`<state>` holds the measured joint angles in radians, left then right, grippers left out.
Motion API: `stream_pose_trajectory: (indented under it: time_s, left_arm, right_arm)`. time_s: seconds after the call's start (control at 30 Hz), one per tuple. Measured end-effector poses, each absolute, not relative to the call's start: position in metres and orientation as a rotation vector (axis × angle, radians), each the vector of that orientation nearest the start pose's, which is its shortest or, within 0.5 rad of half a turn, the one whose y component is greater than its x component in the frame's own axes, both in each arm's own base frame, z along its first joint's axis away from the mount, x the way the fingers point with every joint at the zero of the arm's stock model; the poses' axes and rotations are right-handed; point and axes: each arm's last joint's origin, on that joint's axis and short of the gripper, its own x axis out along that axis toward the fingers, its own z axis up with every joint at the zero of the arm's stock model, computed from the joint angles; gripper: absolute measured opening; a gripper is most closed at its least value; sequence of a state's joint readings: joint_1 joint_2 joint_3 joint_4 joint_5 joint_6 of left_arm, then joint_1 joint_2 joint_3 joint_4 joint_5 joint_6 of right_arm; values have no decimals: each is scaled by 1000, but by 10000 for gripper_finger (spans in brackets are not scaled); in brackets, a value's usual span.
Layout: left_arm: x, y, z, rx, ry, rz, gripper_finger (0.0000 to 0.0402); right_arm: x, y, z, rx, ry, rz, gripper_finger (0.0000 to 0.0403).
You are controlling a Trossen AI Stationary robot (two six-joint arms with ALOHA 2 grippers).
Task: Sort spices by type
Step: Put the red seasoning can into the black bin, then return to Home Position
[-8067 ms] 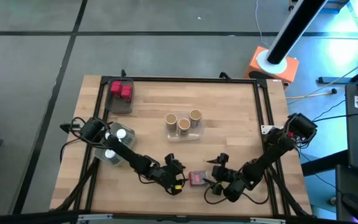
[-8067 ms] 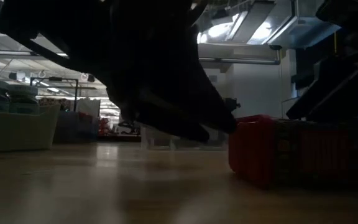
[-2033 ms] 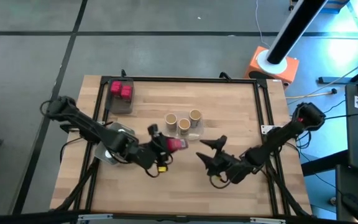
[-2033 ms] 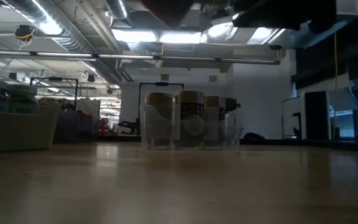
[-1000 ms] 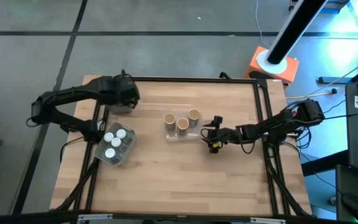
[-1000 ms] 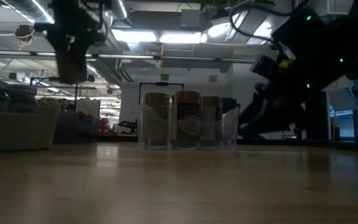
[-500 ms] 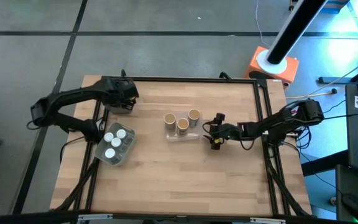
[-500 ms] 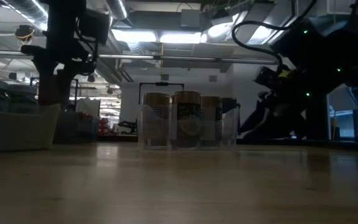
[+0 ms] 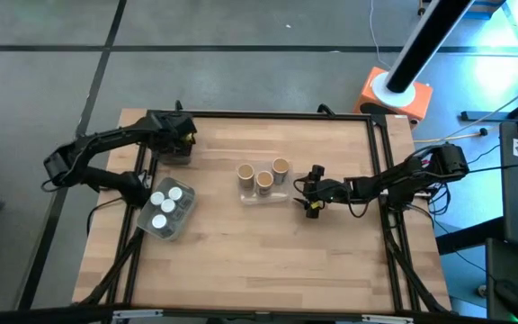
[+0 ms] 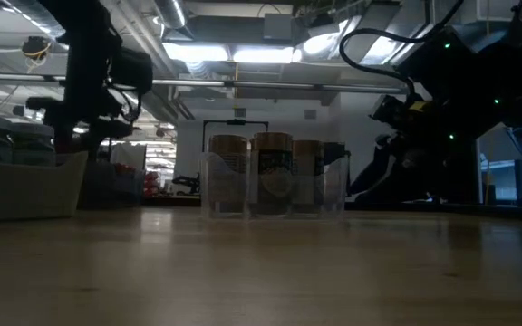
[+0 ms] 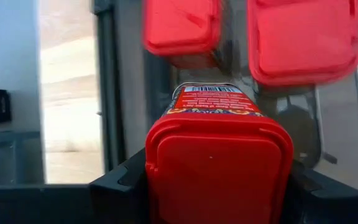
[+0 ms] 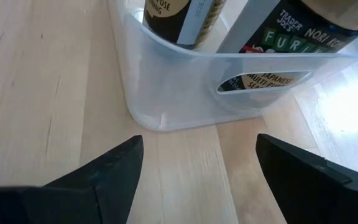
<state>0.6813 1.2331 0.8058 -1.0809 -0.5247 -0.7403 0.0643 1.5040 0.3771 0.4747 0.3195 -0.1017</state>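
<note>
My left gripper (image 9: 178,139) hangs over the clear tray (image 9: 171,156) at the table's far left corner, shut on a red jar (image 11: 219,168). Two more red jars (image 11: 182,28) (image 11: 303,37) stand in that tray below it. Three tan jars with cork-coloured tops (image 9: 263,175) stand in a clear tray at the table's middle. My right gripper (image 9: 311,192) is open just right of that tray, low over the wood, its fingers (image 12: 104,177) pointing at the tray wall (image 12: 185,87). Several white-capped jars (image 9: 165,209) sit in a tray at the left edge. My left gripper pinches the red jar between its two fingers (image 11: 120,190), one on each side of the jar at its lid end (image 11: 160,174). The fingers come from above, pointing down along the jar. The lid faces the wrist and the label end (image 11: 213,99) points down over the tray.
A black frame rail (image 9: 268,114) runs round the wooden table top. Bare wood (image 9: 268,261) stretches over the table's near half. The low view shows the tan jars' tray (image 10: 275,177) at centre, with the left arm (image 10: 93,72) and the right arm (image 10: 415,136) on either side.
My left gripper has picked up the red jar from the table's near half and carried it over the far left tray. My right gripper has moved a little toward the far edge beside the tan jars' tray and has stayed open.
</note>
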Motion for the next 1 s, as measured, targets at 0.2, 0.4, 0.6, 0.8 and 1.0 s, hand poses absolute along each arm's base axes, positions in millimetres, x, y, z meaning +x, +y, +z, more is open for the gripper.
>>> stream_pose_trajectory:
  time_s: [0.2, 0.4, 0.6, 0.8, 1.0]
  left_arm:
    - [130, 131, 197, -666, 1175, 1464, 196]
    - [126, 133, 193, -669, 1193, 1469, 218]
    - [122, 135, 193, -675, 1220, 1467, 288]
    - [127, 136, 211, -666, 1217, 1454, 293]
    - [146, 132, 247, -575, 1142, 1354, 291]
  right_arm:
    - [238, 6, 114, -222, 650, -213, 310]
    - [238, 6, 114, -222, 650, -213, 310]
    - [238, 6, 114, -222, 650, -213, 310]
    - [238, 6, 114, -222, 650, -214, 310]
    - [238, 6, 114, -217, 650, -212, 310]
